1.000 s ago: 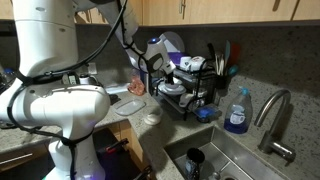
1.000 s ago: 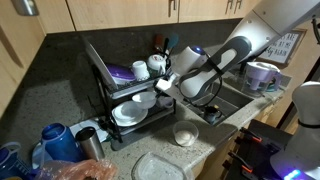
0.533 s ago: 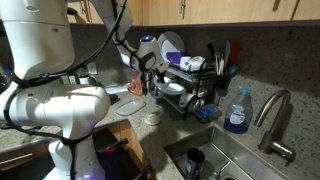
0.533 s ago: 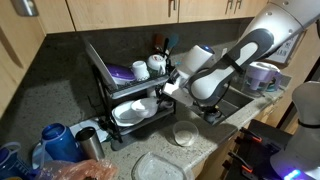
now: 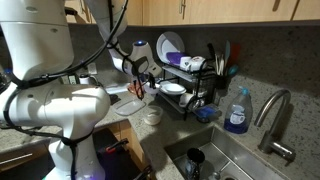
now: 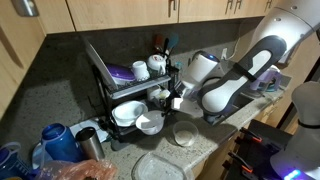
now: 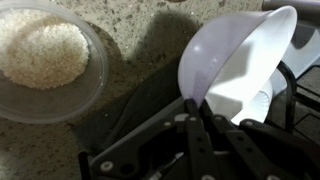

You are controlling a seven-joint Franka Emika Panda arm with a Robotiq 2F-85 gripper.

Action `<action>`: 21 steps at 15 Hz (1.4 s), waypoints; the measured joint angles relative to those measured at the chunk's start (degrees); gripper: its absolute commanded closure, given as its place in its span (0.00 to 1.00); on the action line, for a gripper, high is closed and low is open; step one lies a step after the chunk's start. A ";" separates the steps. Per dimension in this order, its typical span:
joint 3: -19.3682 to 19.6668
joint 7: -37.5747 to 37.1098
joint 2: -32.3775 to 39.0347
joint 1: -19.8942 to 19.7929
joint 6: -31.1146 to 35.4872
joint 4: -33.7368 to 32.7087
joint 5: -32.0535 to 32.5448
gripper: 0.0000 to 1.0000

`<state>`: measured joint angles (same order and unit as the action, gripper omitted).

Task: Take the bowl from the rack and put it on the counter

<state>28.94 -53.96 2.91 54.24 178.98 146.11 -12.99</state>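
Observation:
The bowl point(image 7: 235, 55), small, deep and pale, hangs tilted with its rim pinched between my gripper's point(image 7: 193, 100) shut fingers. In an exterior view the bowl point(image 6: 150, 123) sits low in front of the lower tier of the black wire rack point(image 6: 112, 88), with the gripper point(image 6: 166, 107) at its right rim. The speckled counter point(image 7: 135, 35) lies right under it. In an exterior view the gripper point(image 5: 144, 84) is left of the rack point(image 5: 195, 85), and the bowl is hard to make out there.
A clear round container of pale grains point(image 7: 45, 55) point(image 6: 186, 135) stands on the counter close to the bowl. A wider white bowl point(image 6: 125, 113) lies in the lower tier, mugs point(image 6: 155, 66) above. Sink point(image 5: 235, 160), faucet point(image 5: 275, 115) and blue soap bottle point(image 5: 237, 110) are to the right of the rack.
My gripper has drawn back from the rack's lower tier and come down, bringing the bowl out in front of the rack, close above the counter. Its fingers stayed shut.

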 measured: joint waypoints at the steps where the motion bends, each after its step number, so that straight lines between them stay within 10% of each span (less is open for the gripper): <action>1: -0.61 0.86 -0.53 0.06 0.00 0.69 -0.19 0.99; 6: -7.49 5.77 -4.71 -2.54 -0.15 4.43 -5.22 0.99; 21: -2.59 28.20 -7.12 6.77 -0.47 9.46 -31.81 0.99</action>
<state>26.34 -25.76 -4.21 61.01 178.52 155.57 -44.80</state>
